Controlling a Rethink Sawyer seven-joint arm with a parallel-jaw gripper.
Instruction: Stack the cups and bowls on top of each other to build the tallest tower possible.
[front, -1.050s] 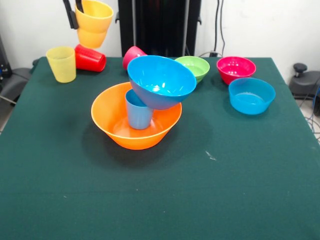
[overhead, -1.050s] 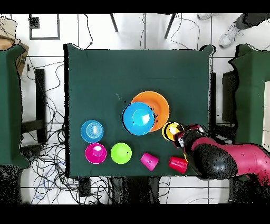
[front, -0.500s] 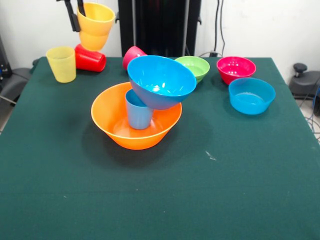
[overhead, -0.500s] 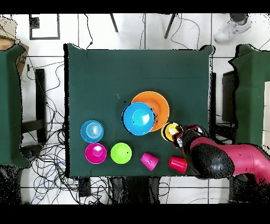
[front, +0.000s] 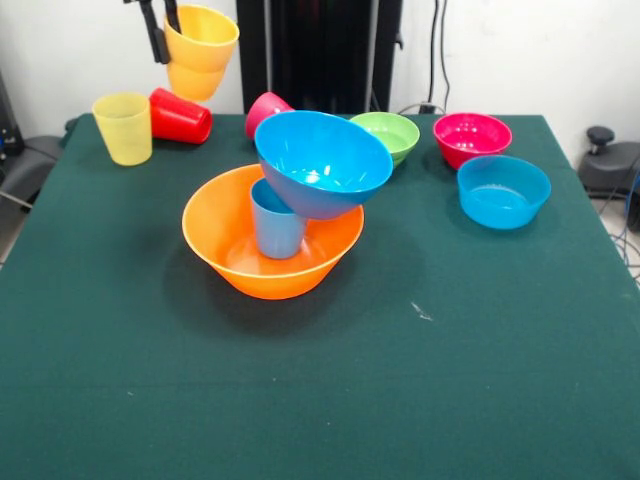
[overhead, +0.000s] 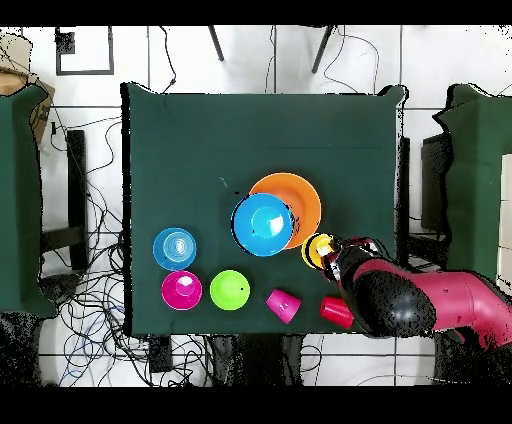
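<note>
My gripper (front: 164, 25) is shut on the rim of a yellow cup (front: 200, 48), which hangs tilted, high above the table's back left in the front view. From overhead this cup (overhead: 319, 250) sits just off the tower. The tower is a large orange bowl (front: 225, 255) holding an upright light blue cup (front: 275, 225), with the large blue bowl (front: 322, 160) resting tilted on that cup. The other yellow cup (front: 123, 127) stands upright. The red cup (front: 180, 116) and the pink cup (front: 265, 108) lie on their sides.
A green bowl (front: 388, 133), a magenta bowl (front: 472, 137) and a small blue bowl (front: 503, 190) stand apart at the right in the front view. The red arm (overhead: 410, 300) covers the table corner by the red cup (overhead: 336, 312) from overhead.
The gripper has carried the yellow cup a little lower and sideways toward the tower. Nothing else has moved.
</note>
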